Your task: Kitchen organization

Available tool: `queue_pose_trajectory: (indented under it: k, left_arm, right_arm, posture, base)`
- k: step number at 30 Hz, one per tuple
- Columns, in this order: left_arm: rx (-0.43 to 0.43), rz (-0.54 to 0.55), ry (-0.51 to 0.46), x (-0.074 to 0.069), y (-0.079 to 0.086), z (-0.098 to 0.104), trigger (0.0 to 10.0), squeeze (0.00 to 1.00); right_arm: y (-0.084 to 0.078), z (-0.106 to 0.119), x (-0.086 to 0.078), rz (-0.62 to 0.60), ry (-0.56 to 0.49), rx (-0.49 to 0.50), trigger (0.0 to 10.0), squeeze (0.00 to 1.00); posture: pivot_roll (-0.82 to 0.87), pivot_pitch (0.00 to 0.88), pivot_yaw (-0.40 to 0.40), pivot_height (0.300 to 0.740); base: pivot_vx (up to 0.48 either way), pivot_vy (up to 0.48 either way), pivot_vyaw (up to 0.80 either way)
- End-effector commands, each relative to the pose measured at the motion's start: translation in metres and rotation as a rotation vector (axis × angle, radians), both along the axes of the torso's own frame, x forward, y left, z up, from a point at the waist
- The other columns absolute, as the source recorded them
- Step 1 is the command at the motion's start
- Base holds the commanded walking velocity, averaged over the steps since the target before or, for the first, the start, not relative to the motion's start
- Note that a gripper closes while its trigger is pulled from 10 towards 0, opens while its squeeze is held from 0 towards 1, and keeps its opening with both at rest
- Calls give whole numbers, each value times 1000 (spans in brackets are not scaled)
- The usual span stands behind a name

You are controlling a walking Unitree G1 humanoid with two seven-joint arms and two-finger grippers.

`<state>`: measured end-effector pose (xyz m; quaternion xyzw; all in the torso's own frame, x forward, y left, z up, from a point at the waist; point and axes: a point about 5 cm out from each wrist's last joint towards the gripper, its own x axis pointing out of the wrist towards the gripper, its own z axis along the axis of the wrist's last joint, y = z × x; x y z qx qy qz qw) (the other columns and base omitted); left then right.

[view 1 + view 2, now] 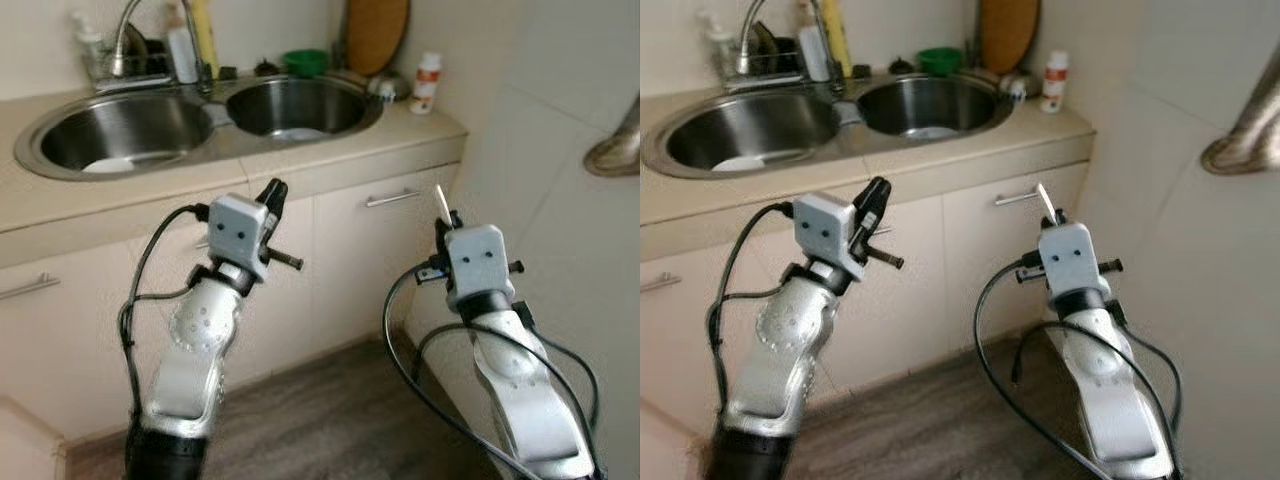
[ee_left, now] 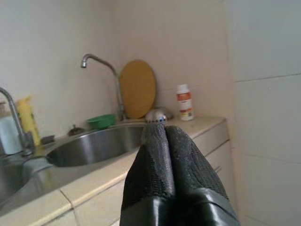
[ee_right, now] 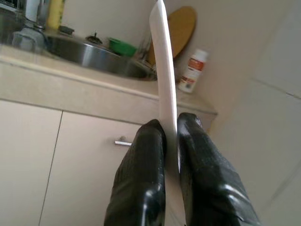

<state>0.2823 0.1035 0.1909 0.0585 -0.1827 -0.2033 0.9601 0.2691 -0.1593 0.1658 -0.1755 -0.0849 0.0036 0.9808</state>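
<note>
Double sink [image 1: 60,165] set in the beige counter [image 1: 330,160], cabinets [image 1: 380,250] below; the robot stands facing them. Cutting board [image 2: 138,88] leans on the wall behind the sink, likely to dry. Left gripper [image 2: 166,136] raised before the counter, fingers pressed together, empty. Right gripper [image 3: 170,126] clamped on a thin white utensil [image 3: 164,70], blade upward, probably carried for putting away.

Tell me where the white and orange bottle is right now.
The white and orange bottle stands upright at the right end of the counter, next to the wall, just right of the right sink basin and near the round wooden board.
</note>
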Motion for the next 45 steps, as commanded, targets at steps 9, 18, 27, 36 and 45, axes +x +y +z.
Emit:
queue_pose_trajectory:
  k: [9, 18, 27, 36, 45]
  left_arm:
    - [14, 12, -24, 1, 5, 5, 10000, 0]
    - [15, 11, -26, 2, 6, 6, 10000, 0]
    - [16, 14, -29, 2, 5, 6, 10000, 0]
    - [17, 16, -29, 2, 6, 6, 10000, 0]
    - [16, 14, -30, 2, 5, 5, 10000, 0]
  right_arm:
    - [2, 7, 2, 18, -33, 51, 10000, 0]
    - [5, 9, 3, 20, -44, 8, 10000, 0]
    - [2, 13, 5, 7, -67, 38, 10000, 0]
    - [5, 13, 6, 13, -71, -15, 10000, 0]
    - [4, 13, 6, 2, -77, 26, 10000, 0]
  posture:
    - [86, 0, -31, 740]
    - [86, 0, -32, 740]
    - [86, 0, -33, 740]
    - [90, 0, -33, 740]
    - [91, 0, -33, 740]
  base:
    - [312, 0, 89]
    - [314, 0, 221]
    - [314, 0, 356]
    - [314, 0, 178]
    - [315, 0, 800]
